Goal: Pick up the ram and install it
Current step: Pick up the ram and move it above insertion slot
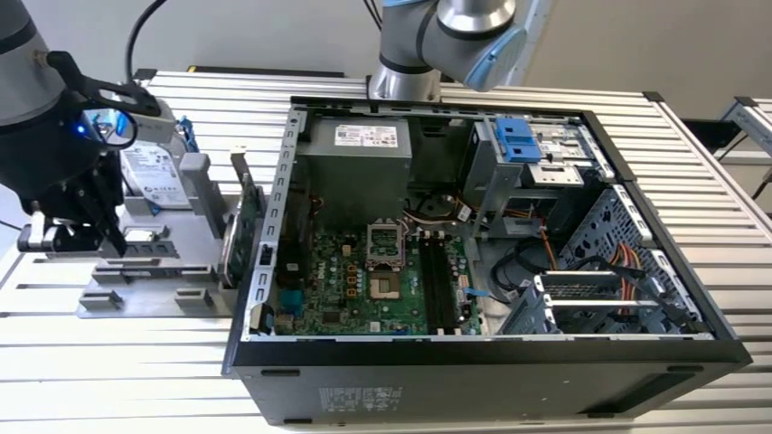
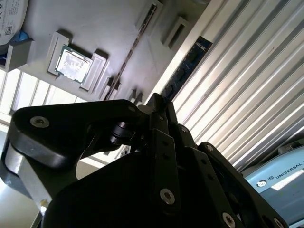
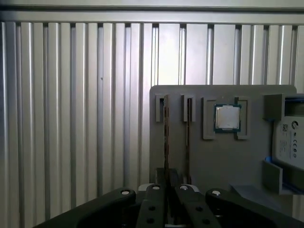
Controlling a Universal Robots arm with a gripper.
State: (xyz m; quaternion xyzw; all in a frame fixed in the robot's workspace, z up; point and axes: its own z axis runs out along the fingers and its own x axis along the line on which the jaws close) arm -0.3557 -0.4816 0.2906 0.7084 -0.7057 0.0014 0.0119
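The ram (image 3: 166, 133) is a thin dark stick that is held on edge in my gripper, lifted out of the outer slot of a grey parts holder (image 3: 213, 161). In the second wrist view the ram (image 2: 190, 59) shows dark blue with small chips. My gripper (image 3: 167, 176) sits at the near end of that stick, its black fingers drawn together on it; the stick is out of its slot. In the exterior view my gripper (image 1: 90, 242) hangs low over the holder's (image 1: 145, 303) end at the exterior view's left. The second wrist view shows my gripper (image 2: 159, 100) tip at the stick's end.
A second stick (image 3: 188, 137) stands in the neighbouring slot. A silver processor (image 3: 227, 117) and a hard drive (image 3: 290, 142) lie further along the holder. The open computer case (image 1: 483, 353) with its green motherboard (image 1: 350, 280) sits to the right, a green card (image 1: 248, 231) upright between.
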